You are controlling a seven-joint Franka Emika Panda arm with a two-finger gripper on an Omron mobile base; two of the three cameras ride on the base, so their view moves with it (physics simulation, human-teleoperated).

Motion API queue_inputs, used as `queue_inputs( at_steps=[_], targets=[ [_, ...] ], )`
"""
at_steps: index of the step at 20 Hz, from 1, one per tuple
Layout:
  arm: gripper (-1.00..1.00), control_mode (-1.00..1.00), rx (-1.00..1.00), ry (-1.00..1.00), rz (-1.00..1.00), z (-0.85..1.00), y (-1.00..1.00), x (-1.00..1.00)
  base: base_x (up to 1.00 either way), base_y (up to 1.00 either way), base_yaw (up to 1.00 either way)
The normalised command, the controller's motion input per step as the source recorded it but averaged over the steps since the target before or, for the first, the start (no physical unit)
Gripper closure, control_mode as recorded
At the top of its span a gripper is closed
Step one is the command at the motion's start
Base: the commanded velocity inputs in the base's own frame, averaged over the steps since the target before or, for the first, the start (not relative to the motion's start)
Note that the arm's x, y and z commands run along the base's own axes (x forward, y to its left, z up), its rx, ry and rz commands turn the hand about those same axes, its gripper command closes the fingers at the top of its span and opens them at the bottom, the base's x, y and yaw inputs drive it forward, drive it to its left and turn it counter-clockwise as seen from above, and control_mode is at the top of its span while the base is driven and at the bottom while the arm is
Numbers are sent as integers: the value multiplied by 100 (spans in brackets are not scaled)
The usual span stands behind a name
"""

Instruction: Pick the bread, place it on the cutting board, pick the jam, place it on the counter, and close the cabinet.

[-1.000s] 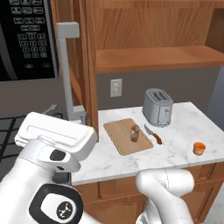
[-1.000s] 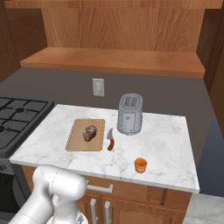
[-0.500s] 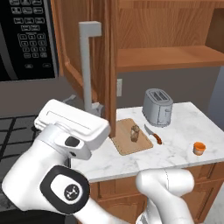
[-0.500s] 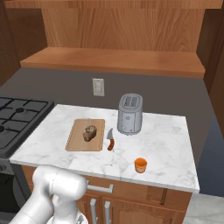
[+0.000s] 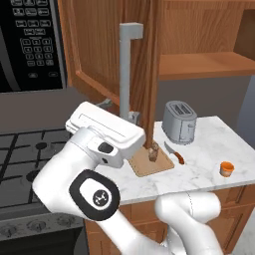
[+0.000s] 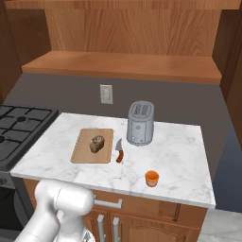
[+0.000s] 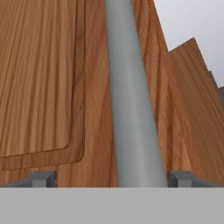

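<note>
The cabinet door [image 5: 99, 55] stands swung out over the counter, its long grey bar handle [image 5: 126, 69] facing me. In the hand view that handle [image 7: 131, 109] runs up between the two fingertips [image 7: 41, 178] of my gripper [image 7: 111, 179], which is open and straddles the bar. The bread [image 6: 97, 144] lies on the cutting board [image 6: 80, 155]. From the left, the bread [image 5: 153, 153] is partly behind the door's edge. The jam [image 6: 151, 178] stands upright on the counter [image 6: 179, 151] near its front edge, apart from the board.
A silver toaster [image 6: 140, 124] stands behind an orange-handled knife [image 6: 119, 154] that lies right of the board. A stove [image 6: 19, 127] adjoins the counter on the left, with a black microwave [image 5: 30, 45] above it. The open cabinet shelf [image 6: 123, 66] hangs over the counter.
The cabinet door and its handle have swung to the right in the left base view, and my hand has moved along with it. The jaws stayed open; the counter items have not moved.
</note>
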Motion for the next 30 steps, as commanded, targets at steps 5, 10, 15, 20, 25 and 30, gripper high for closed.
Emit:
queue_inputs(
  at_steps=[5, 10, 15, 20, 25, 30],
  targets=[
    [-100, -100, 1, -1, -4, 0, -52, 21, 0, 0, 0],
    [-100, -100, 0, 0, 0, 0, -53, 22, 0, 0, 0],
    [-100, -100, 0, 0, 0, 0, -51, 20, 0, 0, 0],
    [-100, -100, 0, 0, 0, 0, -51, 25, 0, 0, 0],
    [-100, -100, 0, 1, 0, 0, -46, 34, 0, 0, 0],
    [-100, -100, 1, 4, 0, 0, -39, 47, 0, 0, 0]
  ],
)
